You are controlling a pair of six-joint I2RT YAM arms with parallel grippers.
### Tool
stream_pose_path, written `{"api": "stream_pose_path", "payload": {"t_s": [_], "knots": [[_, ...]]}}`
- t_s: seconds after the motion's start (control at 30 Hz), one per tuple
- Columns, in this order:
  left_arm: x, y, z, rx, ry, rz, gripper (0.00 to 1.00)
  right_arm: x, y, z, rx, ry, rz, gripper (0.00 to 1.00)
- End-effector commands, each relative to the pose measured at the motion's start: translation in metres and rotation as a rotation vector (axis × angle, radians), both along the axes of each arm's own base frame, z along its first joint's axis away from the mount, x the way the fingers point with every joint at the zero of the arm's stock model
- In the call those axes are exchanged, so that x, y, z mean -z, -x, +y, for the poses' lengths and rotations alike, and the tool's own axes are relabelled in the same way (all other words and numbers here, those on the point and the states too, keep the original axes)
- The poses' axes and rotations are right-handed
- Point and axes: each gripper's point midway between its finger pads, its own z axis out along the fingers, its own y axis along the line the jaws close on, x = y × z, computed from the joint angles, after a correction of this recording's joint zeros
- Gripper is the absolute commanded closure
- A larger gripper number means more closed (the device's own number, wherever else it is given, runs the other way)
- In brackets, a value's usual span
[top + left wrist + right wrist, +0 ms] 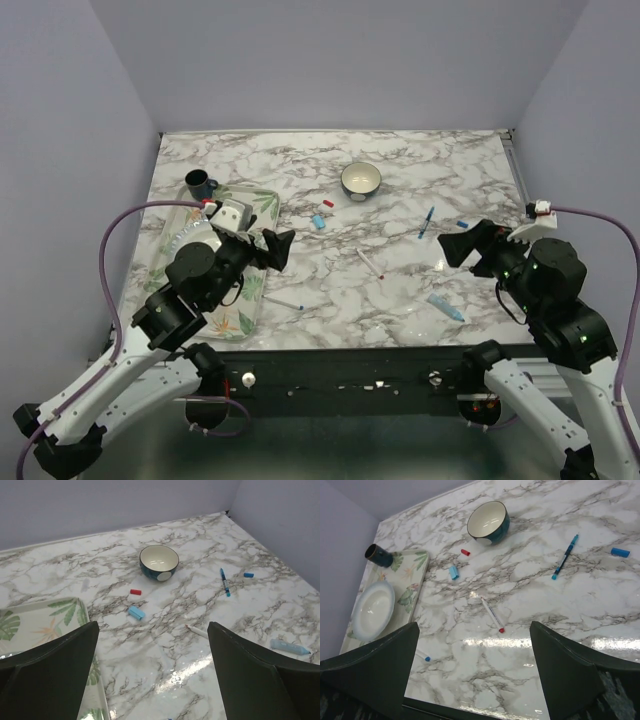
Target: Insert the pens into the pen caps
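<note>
Left claw (pixel 278 247): released, jaws spread wide, nothing between them. It hangs over the near-left part of the table (pixel 410 160), at the right edge of the tray (pixel 262 200). Its dark fingers (pixel 50 675) frame the left wrist view.

Right claw (pixel 452 248): released, jaws spread wide, holding nothing. It hangs over the near-right part of the table.

Task items, all lying flat on the marble, none touching a claw:
- Pale blue marker (pixel 446 307): at 6 o'clock from the right claw, nearest the front edge.
- Blue-tipped white pen (pixel 283 302): at 6 o'clock from the left claw, just beside the tray.
- Red-tipped white pen (pixel 369 263): between the two claws, at 3 o'clock from the left one.
- Dark blue pen (pixel 427 221): at 10 o'clock from the right claw, near it.
- Blue cap (pixel 462 224): at 12 o'clock from the right claw, close by and apart from the dark blue pen.
- Light blue cap (pixel 318 221): at 2 o'clock from the left claw.
- Red cap (pixel 328 203): at 1 o'clock from the left claw, just beyond the light blue cap.

No cap is on any pen.

Other items: a plate (pixel 372 610) on the tray. A dark mug (pixel 199 183) stands at the tray's far-left corner. A bowl (pixel 361 181) stands upright beyond the red cap, at 12 o'clock of the table's centre.
</note>
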Motion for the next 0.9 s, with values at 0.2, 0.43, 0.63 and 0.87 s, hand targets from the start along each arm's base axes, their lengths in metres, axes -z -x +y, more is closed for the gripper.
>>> {"api": "stream_pose_path", "payload": {"t_s": [0.2,0.43,0.63,0.87], "knots": [[-0.004,-0.004,0.006,-0.028,0.002,-0.007,0.01,0.014,0.003,-0.024,0.225,-0.114,0.136,0.0],[-0.003,-0.003,-0.001,0.003,-0.007,0.011,0.01,0.078,0.025,-0.02,0.553,-0.445,0.561,0.02],[-0.007,0.005,-0.003,0.038,0.018,0.001,0.01,0.114,0.006,-0.021,0.701,-0.468,0.633,0.08],[-0.012,0.01,-0.006,0.07,0.046,-0.006,0.01,0.147,0.017,-0.017,0.994,-0.575,0.855,0.12]]}}
